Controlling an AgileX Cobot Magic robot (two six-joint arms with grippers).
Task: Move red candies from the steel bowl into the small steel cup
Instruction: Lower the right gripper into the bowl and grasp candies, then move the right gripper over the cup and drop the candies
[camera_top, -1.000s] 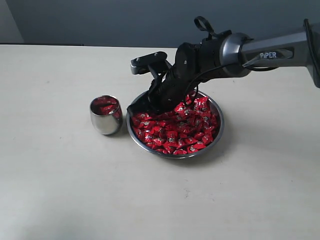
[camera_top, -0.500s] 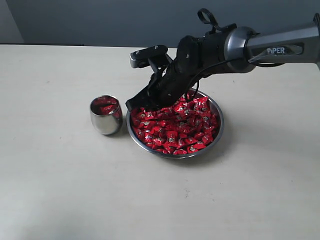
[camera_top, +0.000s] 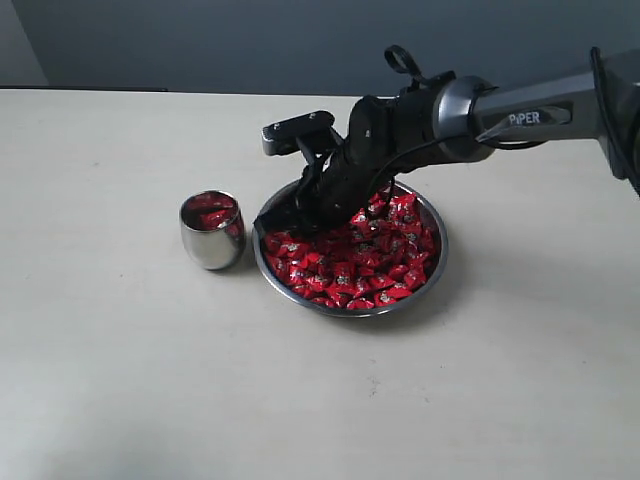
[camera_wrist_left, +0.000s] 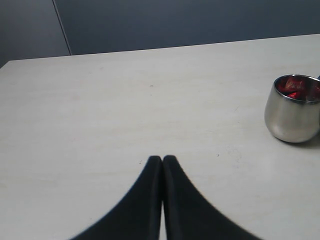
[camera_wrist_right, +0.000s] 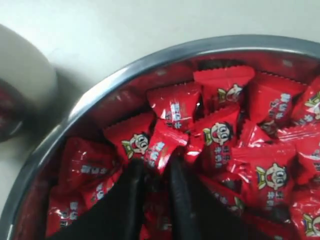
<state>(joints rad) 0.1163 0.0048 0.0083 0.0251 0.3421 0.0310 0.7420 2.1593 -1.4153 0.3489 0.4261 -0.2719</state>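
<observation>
Right arm (camera_top: 560, 100) is showing white "PiPER" lettering (camera_top: 528, 118) on its grey link, the only text that reads clearly. The right gripper (camera_top: 275, 222) is sitting low over the side of the steel bowl (camera_top: 441, 255) nearest the small steel cup (camera_top: 212, 248), tips down among the red candies (camera_top: 350, 265).

In the right wrist view the right gripper (camera_wrist_right: 155, 162) is showing two black fingers (camera_wrist_right: 125, 200) standing slightly apart, with one candy (camera_wrist_right: 162, 145) lying right at the tips over the gap. Cannot tell whether the claw is pinching it or just touching it.

Wrappers in the bowl (camera_wrist_right: 125, 75) are showing a cartoon face with big eyes plus white characters beside it; the characters are too blurred to read. The candies (camera_wrist_right: 220, 135) are filling most of the bowl in a loose heap.

The cup is standing upright on the pale table (camera_top: 120, 380), just beside the bowl, and is carrying a few red candies (camera_top: 212, 212) inside. No label is showing on cup or bowl.

The left gripper (camera_wrist_left: 162, 159) is hanging above bare table (camera_wrist_left: 100, 100), claw pressed together, nothing between the fingers. The cup (camera_wrist_left: 292, 120) is sitting well apart from it at the edge of that view, red wrappers (camera_wrist_left: 295, 87) peeking over its rim.
</observation>
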